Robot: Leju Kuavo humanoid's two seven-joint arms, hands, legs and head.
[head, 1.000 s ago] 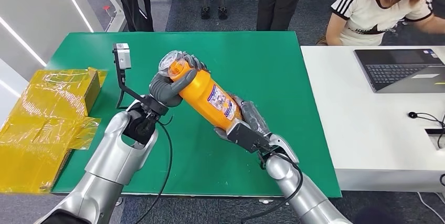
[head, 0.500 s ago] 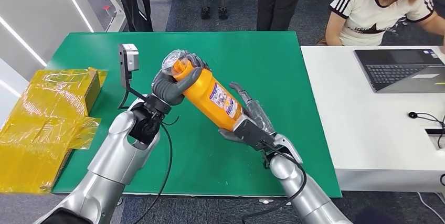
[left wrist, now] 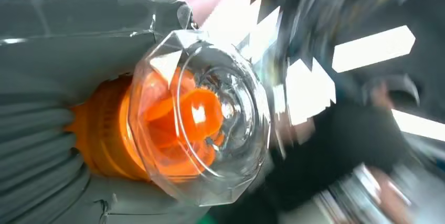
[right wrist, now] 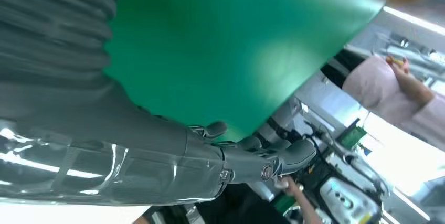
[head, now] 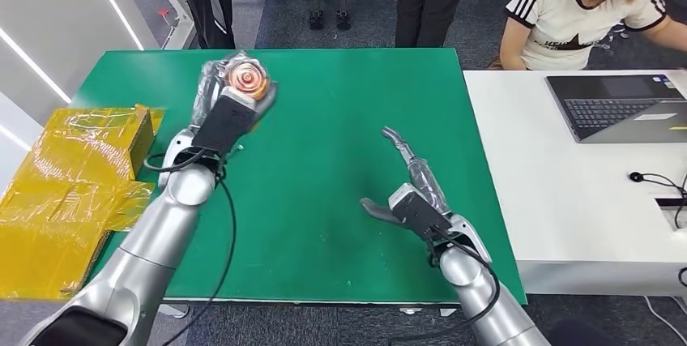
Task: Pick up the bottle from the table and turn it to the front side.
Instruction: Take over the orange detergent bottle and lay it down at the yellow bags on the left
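Note:
My left hand (head: 220, 111) holds the orange bottle (head: 245, 80) over the far left part of the green table (head: 340, 160), the clear cap end pointing up toward my head camera. In the left wrist view the clear faceted cap (left wrist: 202, 129) and orange neck fill the space beside my left hand (left wrist: 57, 145), which wraps the bottle's body. My right hand (head: 409, 192) hovers over the table's near right part with fingers spread and nothing in it. The right wrist view shows my right hand (right wrist: 157, 150) bare above the green surface.
A yellow wrapped box (head: 73, 176) lies on the table's left part. A white desk (head: 567, 200) with a laptop (head: 620, 107) stands to the right, where a person (head: 583, 6) sits. More people stand beyond the far edge.
My right hand has let go of the bottle and drawn back with fingers spread. My left hand swung the bottle left and away, turning its cap end upward.

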